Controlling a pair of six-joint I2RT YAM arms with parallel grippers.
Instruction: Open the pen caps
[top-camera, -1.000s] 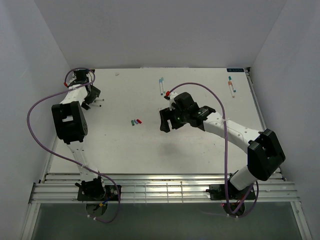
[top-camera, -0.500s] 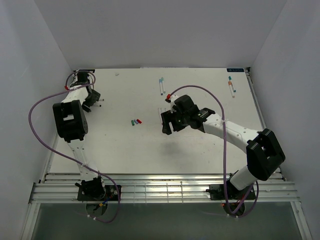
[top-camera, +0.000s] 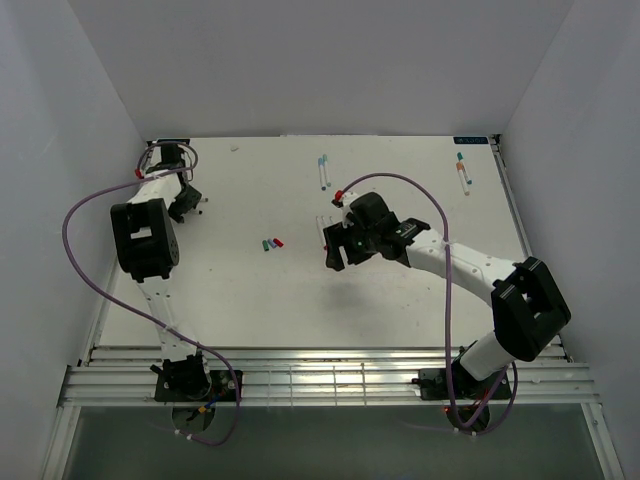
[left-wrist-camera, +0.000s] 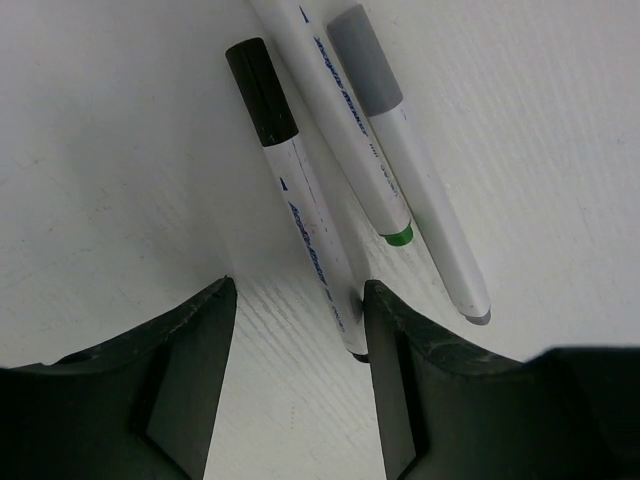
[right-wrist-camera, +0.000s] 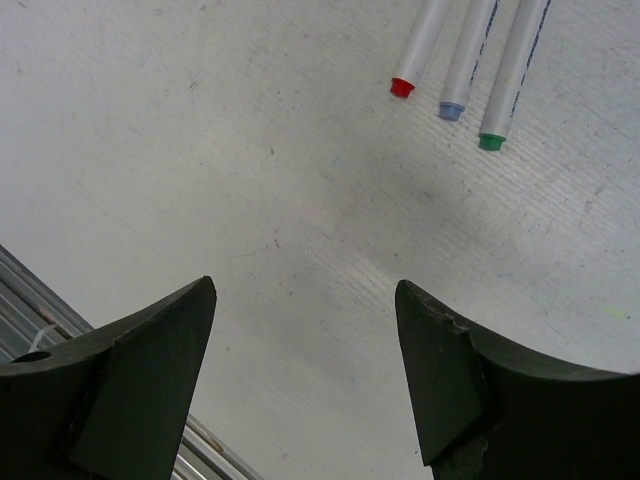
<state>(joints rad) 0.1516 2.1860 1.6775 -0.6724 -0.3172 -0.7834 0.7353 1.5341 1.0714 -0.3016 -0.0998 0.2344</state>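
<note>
On the white table (top-camera: 400, 300), too small from above to sort by colour with certainty: loose pen caps (top-camera: 271, 243) lying mid-table. Left of the loose pen caps and farther back, left gripper (left-wrist-camera: 298, 320), fingers apart, not clamped, straddling the tail of a black-capped pen (left-wrist-camera: 308, 225). Right of the loose pen caps, right gripper (right-wrist-camera: 303, 300), spread wide over bare tabletop, holding nothing. Cut off by the frame edge beyond it: three white pens (right-wrist-camera: 472, 50), only red, blue-grey and green ends showing. Ahead of the left fingers: black cap (left-wrist-camera: 260, 92), seated on its barrel; alongside, grey cap (left-wrist-camera: 365, 55), likewise seated; between them a green-tipped pen (left-wrist-camera: 335, 120), upper end out of frame.
</note>
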